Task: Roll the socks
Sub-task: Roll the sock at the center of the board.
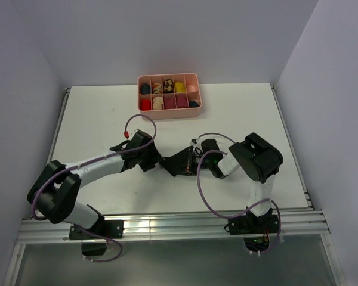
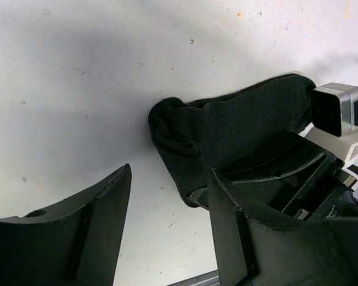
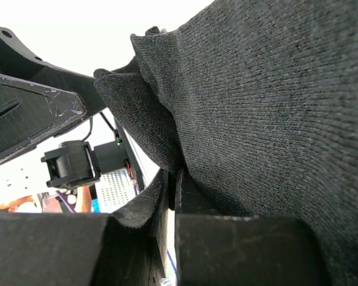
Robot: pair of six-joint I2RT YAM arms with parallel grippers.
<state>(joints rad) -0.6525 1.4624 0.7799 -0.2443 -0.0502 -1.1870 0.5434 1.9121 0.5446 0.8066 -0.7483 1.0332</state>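
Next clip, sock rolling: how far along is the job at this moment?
Done: several rolled bundles sit in compartments of the pink tray. In hand: the right pincer is shut on a black sock at mid-table, with the left pincer open beside its bunched end. Left: this sock is not yet rolled into a bundle; no other loose sock shows.
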